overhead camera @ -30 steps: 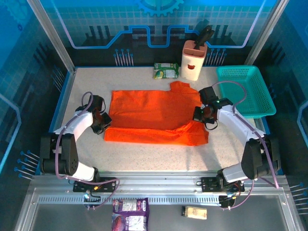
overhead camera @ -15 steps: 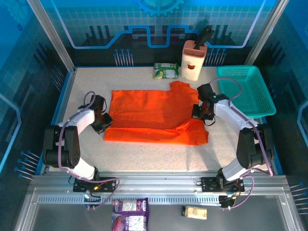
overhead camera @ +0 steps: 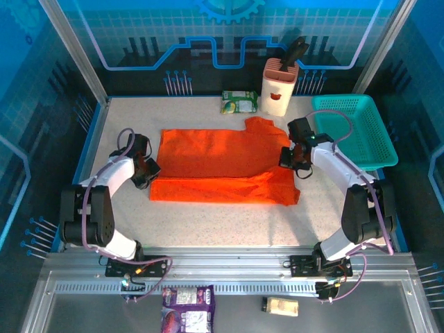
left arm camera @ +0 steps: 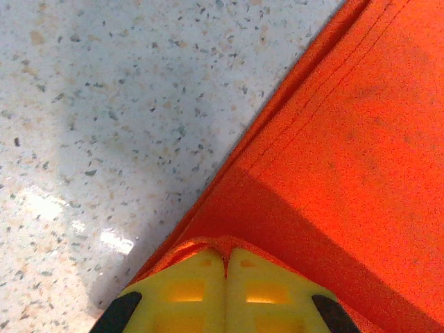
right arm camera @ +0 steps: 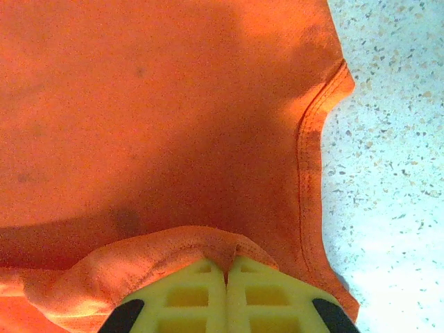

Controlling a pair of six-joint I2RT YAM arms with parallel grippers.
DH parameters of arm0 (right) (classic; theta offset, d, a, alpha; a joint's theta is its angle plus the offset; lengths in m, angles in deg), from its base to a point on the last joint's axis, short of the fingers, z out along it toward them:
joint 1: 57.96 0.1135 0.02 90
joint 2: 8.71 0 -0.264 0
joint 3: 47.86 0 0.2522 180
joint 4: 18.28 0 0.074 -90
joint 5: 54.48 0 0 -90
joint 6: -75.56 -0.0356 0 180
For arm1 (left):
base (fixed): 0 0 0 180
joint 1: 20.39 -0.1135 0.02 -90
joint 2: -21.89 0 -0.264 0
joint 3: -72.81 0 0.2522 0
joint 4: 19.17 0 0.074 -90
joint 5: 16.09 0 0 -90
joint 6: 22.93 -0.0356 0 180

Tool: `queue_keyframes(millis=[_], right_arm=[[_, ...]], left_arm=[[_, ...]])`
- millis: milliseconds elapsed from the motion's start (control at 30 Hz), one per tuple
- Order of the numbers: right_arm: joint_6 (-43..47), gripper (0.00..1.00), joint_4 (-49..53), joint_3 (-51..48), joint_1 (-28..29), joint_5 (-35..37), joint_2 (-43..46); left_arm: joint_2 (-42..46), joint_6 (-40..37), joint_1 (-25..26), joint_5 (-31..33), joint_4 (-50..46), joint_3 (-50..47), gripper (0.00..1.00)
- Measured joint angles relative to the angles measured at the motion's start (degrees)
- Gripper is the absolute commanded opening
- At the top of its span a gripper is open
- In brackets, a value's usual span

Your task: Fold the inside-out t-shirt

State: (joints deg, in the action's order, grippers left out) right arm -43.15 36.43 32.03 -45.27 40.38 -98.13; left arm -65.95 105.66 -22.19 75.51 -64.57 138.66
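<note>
Since the t-shirt (overhead camera: 222,170) is of thin, soft cloth, it is judged to be light and limp: it will sag between two holds, crease readily and slide over the smooth tabletop (overhead camera: 208,222). It is spread sideways across the middle of the tabletop, and its near part appears to be doubled into a band. The stitched hems and the corners are judged the firmest places to be taken hold of. The left hand (left arm camera: 225,258) is closed tight on the cloth at the t-shirt's left edge. The right hand (right arm camera: 226,265) is closed tight on a raised pucker beside a hemmed edge at the right end. How many layers are pinched cannot be told, since only the topmost cloth is seen at each pinch. From above, both pinches are hidden beneath the hands, and the collar cannot be made out.
</note>
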Motion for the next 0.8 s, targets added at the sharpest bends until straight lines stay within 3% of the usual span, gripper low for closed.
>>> queue_keyframes(millis=[433,600,800], right_arm=[[2.2,0.0,-1.6,6.3,0.0,-3.0,-8.9],[2.9,0.01,-1.6,7.3,0.0,-3.4,-10.8],[3.7,0.36,-1.1,7.9,0.0,-2.5,-11.4]], left_arm=[[-4.3,0.0,-0.1,-1.4,1.2,1.1,0.04],[-4.3,-0.3,-0.1,-1.6,1.4,1.1,0.13],[-3.7,-2.1,-0.1,-1.6,0.3,1.8,0.29]])
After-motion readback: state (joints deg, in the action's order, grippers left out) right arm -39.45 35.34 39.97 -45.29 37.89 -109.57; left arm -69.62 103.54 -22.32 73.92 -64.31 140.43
